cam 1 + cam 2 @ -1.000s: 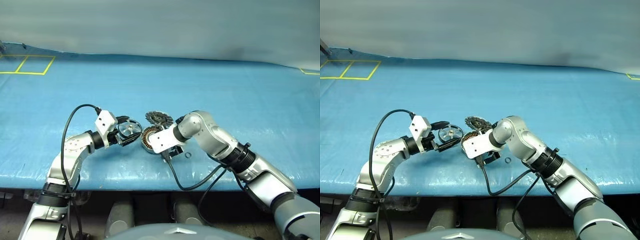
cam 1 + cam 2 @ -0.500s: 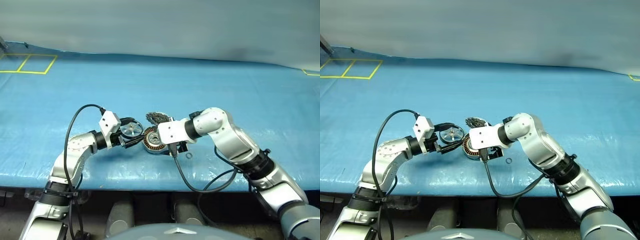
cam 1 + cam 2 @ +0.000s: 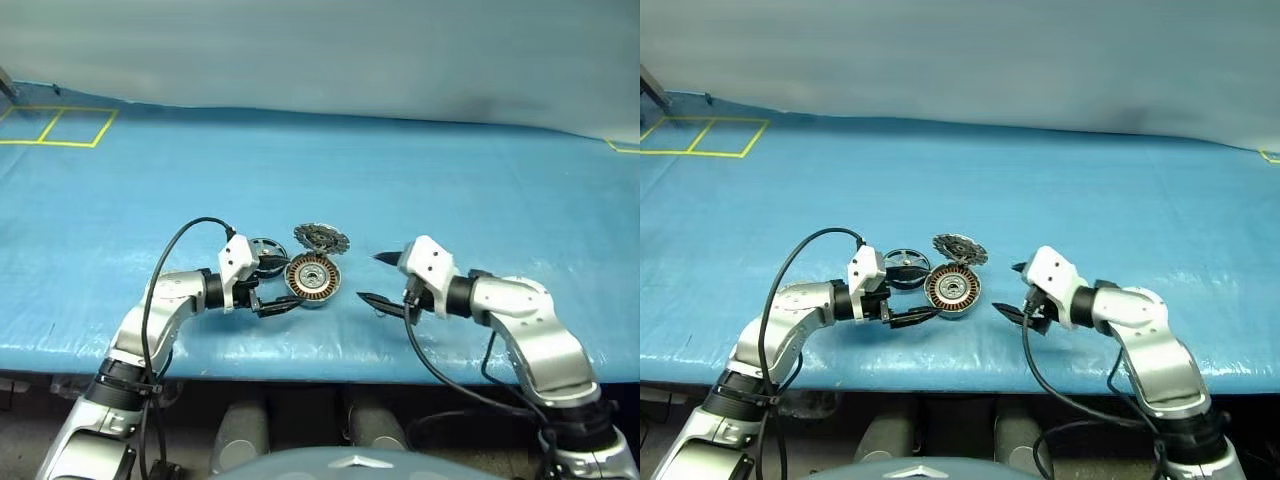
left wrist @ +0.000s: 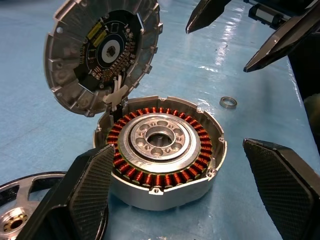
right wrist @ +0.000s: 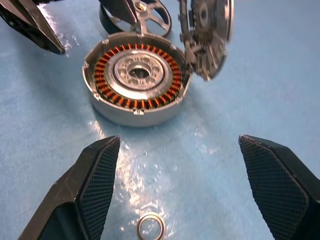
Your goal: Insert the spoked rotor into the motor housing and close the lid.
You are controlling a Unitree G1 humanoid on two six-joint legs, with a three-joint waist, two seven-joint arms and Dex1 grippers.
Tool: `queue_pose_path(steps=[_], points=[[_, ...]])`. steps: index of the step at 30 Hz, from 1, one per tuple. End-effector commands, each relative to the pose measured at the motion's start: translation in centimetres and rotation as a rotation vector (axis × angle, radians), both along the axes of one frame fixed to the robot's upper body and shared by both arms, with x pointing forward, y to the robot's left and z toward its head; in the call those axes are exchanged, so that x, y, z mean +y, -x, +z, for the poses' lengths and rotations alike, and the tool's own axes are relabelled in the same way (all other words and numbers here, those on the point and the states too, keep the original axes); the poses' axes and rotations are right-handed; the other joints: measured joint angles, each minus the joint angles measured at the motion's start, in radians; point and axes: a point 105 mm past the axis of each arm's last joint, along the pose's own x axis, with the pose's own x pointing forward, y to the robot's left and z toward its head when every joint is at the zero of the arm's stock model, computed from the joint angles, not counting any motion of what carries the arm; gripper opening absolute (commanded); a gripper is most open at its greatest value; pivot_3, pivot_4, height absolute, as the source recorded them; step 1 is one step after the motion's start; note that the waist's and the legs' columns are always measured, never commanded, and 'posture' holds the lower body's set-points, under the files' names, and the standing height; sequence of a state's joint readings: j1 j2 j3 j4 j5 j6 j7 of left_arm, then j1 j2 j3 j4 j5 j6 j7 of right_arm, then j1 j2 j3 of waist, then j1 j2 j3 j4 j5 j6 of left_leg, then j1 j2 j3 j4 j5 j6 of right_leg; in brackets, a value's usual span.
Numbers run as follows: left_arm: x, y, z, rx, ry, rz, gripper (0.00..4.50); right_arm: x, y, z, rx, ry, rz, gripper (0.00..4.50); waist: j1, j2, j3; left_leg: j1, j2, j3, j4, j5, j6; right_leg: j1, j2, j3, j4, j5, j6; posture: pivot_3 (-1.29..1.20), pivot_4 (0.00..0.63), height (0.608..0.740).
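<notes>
**Inspector:** On the blue table cover [image 3: 480, 190], near its front edge, count the parts.

**Assistant:** One motor housing [image 3: 312, 279], lying flat with its copper windings and silver hub facing up. One lid [image 3: 320, 238], standing tilted open at the housing's far edge; the left wrist view shows its dark inner face. One spoked rotor [image 3: 266, 251], flat on the cover just beside the housing on the robot's left. One small metal ring [image 5: 150, 226], loose on the cover between the housing and the right gripper.

**Inspector:** The tools?

**Assistant:** Two. The left gripper [image 3: 275, 288] has its fingers spread wide and empty, one near the rotor, the other reaching along the housing's near side. The right gripper [image 3: 379, 279] is likewise spread and holds nothing; it points toward the housing from the robot's right, apart from it.

**Inspector:** What differs from a second ago?

**Assistant:** The right arm then lay over the housing and hid part of it; it has since drawn away to the right, and the housing now shows whole. The left gripper has moved slightly toward the housing. The rotor then showed between the left fingers; now it rests on the cover. The lid stands as it did.

**Inspector:** Task status?

**Assistant:** Rotor not inserted; lid open.
</notes>
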State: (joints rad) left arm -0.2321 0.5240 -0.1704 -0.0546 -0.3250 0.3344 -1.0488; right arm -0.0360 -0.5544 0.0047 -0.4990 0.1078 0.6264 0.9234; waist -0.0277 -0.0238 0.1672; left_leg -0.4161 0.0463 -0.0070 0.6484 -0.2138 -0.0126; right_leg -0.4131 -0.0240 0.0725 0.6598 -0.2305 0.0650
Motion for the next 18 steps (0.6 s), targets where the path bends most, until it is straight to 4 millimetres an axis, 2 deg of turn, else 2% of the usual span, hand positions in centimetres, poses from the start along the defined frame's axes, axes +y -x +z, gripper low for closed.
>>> queue_pose_path(steps=[1,5,10,13,18], points=[[-1.2,0.9,1.7,-0.053,0.023,-0.106,4.50,-1.1,0.3,0.1,-0.006,-0.062,-0.083,4.00,-0.002,0.000,0.000,0.000,0.000,0.000,0.000,0.000,0.000,0.000,0.000,0.000,0.000,0.000,0.000,0.00,0.150,0.740],[-2.1,2.0,1.6,-0.042,0.026,-0.190,4.50,-1.6,0.7,-0.6,0.012,-0.150,-0.160,4.00,-0.003,0.000,0.000,0.001,0.000,0.000,0.000,0.000,0.000,0.000,0.000,0.000,0.000,0.000,0.000,0.00,0.150,0.740],[-2.6,2.4,1.3,-0.023,0.053,-0.228,4.50,-1.8,0.8,-2.0,0.028,-0.177,-0.207,4.00,-0.004,0.000,0.000,0.001,0.000,0.001,0.001,0.000,0.000,0.000,0.000,0.001,0.000,0.000,0.000,0.00,0.150,0.740],[-2.7,2.6,1.0,-0.043,0.047,-0.258,4.50,-2.5,0.8,-3.4,0.041,-0.137,-0.242,4.00,-0.004,0.000,0.000,0.000,0.000,0.001,0.001,0.000,0.000,0.000,0.000,0.001,0.000,0.000,0.000,0.00,0.150,0.740],[-2.8,2.5,0.9,-0.058,0.050,-0.262,4.50,-2.3,1.1,-4.2,0.070,-0.172,-0.248,4.00,-0.004,0.000,0.000,0.000,0.000,0.001,0.000,0.000,0.000,0.000,0.000,0.001,0.000,0.000,0.000,0.00,0.150,0.740]])
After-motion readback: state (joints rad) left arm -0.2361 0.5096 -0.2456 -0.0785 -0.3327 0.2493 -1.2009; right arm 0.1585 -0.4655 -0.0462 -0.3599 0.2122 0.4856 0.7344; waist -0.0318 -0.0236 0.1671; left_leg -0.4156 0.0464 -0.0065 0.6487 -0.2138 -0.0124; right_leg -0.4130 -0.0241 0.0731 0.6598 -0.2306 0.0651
